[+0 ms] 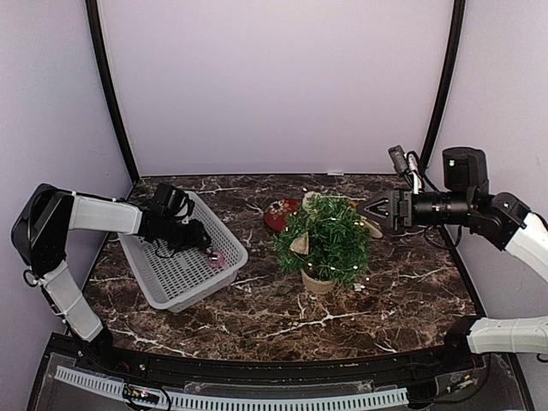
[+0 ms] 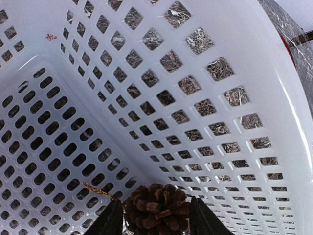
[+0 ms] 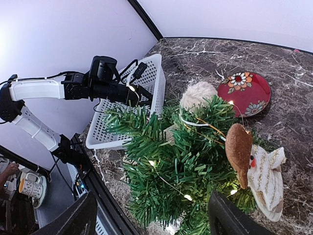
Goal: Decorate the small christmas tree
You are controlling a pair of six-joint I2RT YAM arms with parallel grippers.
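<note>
The small christmas tree (image 1: 325, 240) stands in its beige pot (image 1: 317, 281) mid-table, lit by a light string. It carries a fuzzy beige ball (image 3: 198, 94) and a brown-and-white ornament (image 3: 249, 166). My left gripper (image 1: 195, 238) is low inside the white basket (image 1: 175, 278). In the left wrist view its fingers (image 2: 105, 220) press both sides of a brown pine cone (image 2: 157, 203) with a gold string. My right gripper (image 1: 377, 212) hovers open and empty just right of the treetop. In the right wrist view the tree (image 3: 181, 166) fills the space ahead of it.
A pink ornament (image 1: 216, 259) lies in the basket's near right corner. A red flowered plate (image 1: 278, 214) sits behind the tree, also in the right wrist view (image 3: 244, 90). Black frame posts stand at the back corners.
</note>
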